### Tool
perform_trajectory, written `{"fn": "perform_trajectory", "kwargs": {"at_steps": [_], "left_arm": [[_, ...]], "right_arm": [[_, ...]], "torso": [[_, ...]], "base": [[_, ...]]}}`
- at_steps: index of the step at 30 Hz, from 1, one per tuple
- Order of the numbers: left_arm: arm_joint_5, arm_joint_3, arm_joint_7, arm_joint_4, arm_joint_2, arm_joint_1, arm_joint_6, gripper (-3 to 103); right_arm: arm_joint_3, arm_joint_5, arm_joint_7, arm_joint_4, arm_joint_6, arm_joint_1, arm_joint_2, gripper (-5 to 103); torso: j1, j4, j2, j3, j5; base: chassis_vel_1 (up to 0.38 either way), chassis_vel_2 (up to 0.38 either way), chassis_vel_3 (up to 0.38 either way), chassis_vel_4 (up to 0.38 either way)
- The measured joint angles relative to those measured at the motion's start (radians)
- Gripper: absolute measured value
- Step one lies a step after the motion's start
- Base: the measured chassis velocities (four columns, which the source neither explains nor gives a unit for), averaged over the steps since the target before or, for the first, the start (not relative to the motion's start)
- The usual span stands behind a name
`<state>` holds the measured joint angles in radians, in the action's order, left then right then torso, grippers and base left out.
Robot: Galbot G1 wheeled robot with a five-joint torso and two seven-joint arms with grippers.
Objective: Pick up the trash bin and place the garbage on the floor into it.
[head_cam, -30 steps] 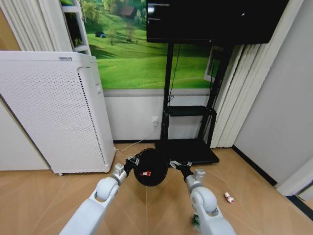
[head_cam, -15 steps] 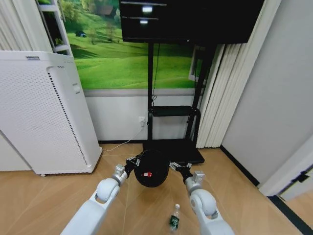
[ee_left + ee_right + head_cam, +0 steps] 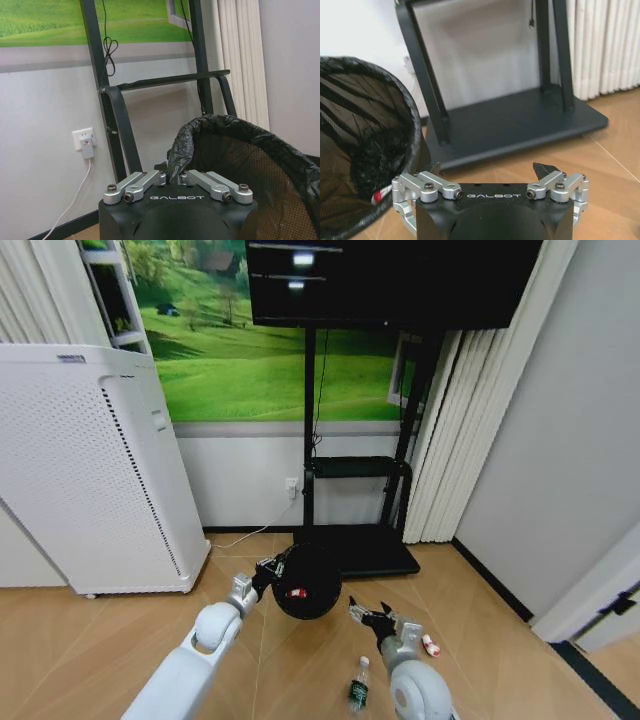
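Observation:
My left gripper (image 3: 268, 571) is shut on the rim of the black mesh trash bin (image 3: 308, 582), which hangs tilted above the floor with its mouth toward me. In the left wrist view the left gripper (image 3: 172, 176) pinches the crumpled black liner at the rim of the trash bin (image 3: 250, 165). A red piece (image 3: 297, 593) lies inside the bin, also seen as a red piece (image 3: 378, 196). My right gripper (image 3: 369, 617) is open, apart from the bin and lower to its right. A small clear bottle (image 3: 358, 686) and a red-and-white piece (image 3: 430, 645) lie on the floor near it.
A black TV stand (image 3: 355, 550) with a flat base stands just behind the bin. A tall white perforated appliance (image 3: 100, 470) stands at the left. Pleated curtains (image 3: 450, 440) and a grey wall close off the right. A white cable (image 3: 250, 540) trails along the floor.
The camera swung early on. Since half a second ago my right gripper has come off the bin's rim and dropped to the right. The left gripper keeps hold of the bin.

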<state>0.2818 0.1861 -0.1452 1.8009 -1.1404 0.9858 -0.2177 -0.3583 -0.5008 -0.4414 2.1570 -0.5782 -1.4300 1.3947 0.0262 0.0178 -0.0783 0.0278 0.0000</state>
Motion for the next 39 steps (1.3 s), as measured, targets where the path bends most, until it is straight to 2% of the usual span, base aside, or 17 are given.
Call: {"fn": "perform_trajectory", "kwargs": {"at_steps": [1,2,4,8,13,20,26,39], "left_arm": [[0.000,0.000,0.000,0.000,0.000,0.000,0.000,7],[-0.001,0.006,-0.002,0.001,-0.003,0.001,0.002,7],[-0.001,0.013,-0.002,0.007,-0.006,0.002,0.002,7],[0.003,0.017,-0.003,0.018,-0.005,0.001,0.003,7],[0.016,0.035,-0.005,0.036,0.011,-0.004,0.003,7],[0.026,0.089,-0.025,0.041,0.031,0.011,0.005,7],[0.033,0.147,-0.049,0.031,0.045,0.032,0.019,7],[0.030,0.150,-0.061,0.032,0.031,0.036,0.029,7]], "right_arm": [[0.000,0.000,0.000,0.000,0.000,0.000,0.000,100],[0.008,-0.043,-0.041,0.009,-0.041,-0.003,-0.008,100],[0.022,-0.083,-0.067,-0.015,-0.073,-0.007,-0.017,100],[0.041,-0.113,-0.082,-0.069,-0.088,-0.001,-0.022,100],[0.086,-0.214,-0.096,-0.176,-0.137,0.043,-0.040,100],[0.123,-0.215,-0.098,-0.286,-0.127,0.075,-0.049,100],[0.122,-0.205,-0.099,-0.349,-0.117,0.082,-0.027,100],[0.159,-0.216,-0.161,-0.481,-0.099,0.096,0.013,100]], "torso": [[0.000,0.0000,0.000,0.000,0.0000],[0.000,0.0000,0.000,0.000,0.0000],[0.000,-0.0001,0.000,0.000,0.0000],[0.000,-0.0001,0.000,0.000,0.0002],[0.000,-0.0002,0.000,0.000,0.0000],[0.000,-0.0002,0.000,0.000,0.0000],[0.000,-0.0003,0.000,0.000,0.0000],[0.000,-0.0001,0.000,0.000,0.0000]], "base": [[0.000,0.000,0.000,0.000],[0.000,0.000,0.000,0.000],[0.000,0.000,0.000,0.000],[0.000,0.000,0.000,0.000],[0.000,0.000,0.000,0.000],[0.000,0.000,0.000,0.000],[0.000,0.000,0.000,0.000],[0.000,0.000,0.000,0.000]]}}
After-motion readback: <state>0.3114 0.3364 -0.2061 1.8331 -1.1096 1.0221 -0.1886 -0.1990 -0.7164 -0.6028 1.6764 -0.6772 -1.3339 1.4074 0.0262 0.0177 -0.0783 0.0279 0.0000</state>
